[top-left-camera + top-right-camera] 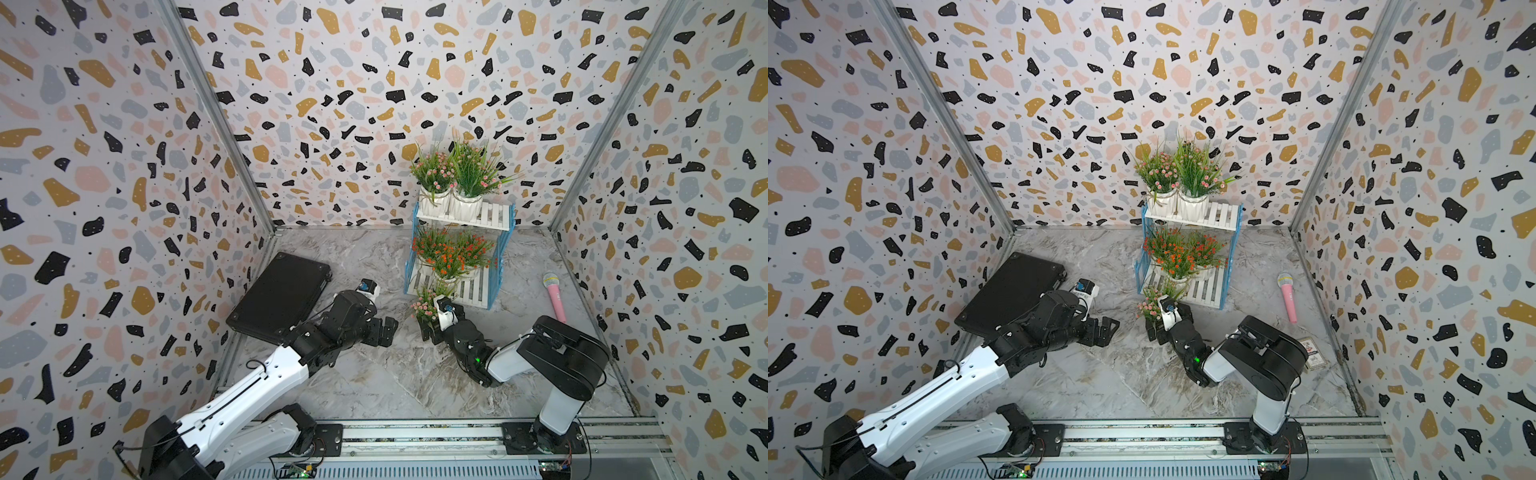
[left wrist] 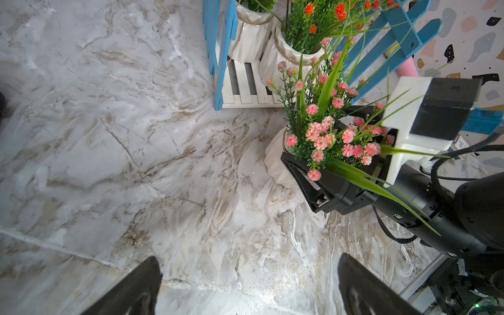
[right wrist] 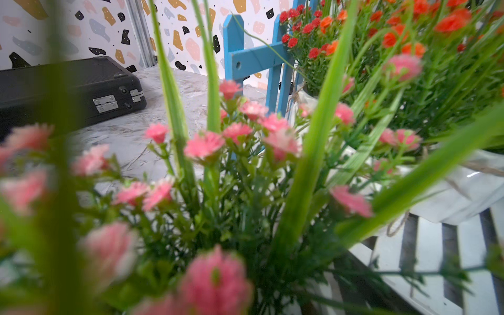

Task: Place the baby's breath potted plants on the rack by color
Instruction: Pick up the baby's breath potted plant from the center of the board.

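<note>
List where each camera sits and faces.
Top views: high at the front, looking down and back at the rack; left arm and right arm show.
Left wrist: over the floor, facing the rack's foot; left gripper, right arm show.
Right wrist: amid the pink plant, facing the black case; no arm shows.
Shared: both wrists see that plant.

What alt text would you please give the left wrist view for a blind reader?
A pink-blossomed baby's breath plant in a white ribbed pot sits on a grey marble surface, the right arm's black claw spread around it, by a blue-and-white slatted rack.
</note>
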Action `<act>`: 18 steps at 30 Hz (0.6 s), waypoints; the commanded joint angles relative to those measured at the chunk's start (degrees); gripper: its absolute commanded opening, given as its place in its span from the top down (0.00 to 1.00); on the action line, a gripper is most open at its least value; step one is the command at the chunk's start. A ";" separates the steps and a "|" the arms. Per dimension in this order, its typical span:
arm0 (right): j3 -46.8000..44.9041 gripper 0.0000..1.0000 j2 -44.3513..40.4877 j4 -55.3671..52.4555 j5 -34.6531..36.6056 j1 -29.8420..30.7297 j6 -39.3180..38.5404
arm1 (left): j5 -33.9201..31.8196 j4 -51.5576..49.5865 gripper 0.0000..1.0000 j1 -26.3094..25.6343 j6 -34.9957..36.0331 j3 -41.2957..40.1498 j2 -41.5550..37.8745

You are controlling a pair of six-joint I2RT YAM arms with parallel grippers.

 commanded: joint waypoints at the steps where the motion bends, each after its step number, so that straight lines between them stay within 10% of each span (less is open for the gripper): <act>1: 1.12 0.01 0.64 0.11 0.24 -0.42 0.77 | -0.17 1.21 0.01 -0.16 0.66 -0.26 -0.55; 18: -1.77 0.29 -9.82 -6.28 -1.23 -0.49 0.94 | -0.33 1.13 0.01 -0.20 0.58 -0.30 -0.82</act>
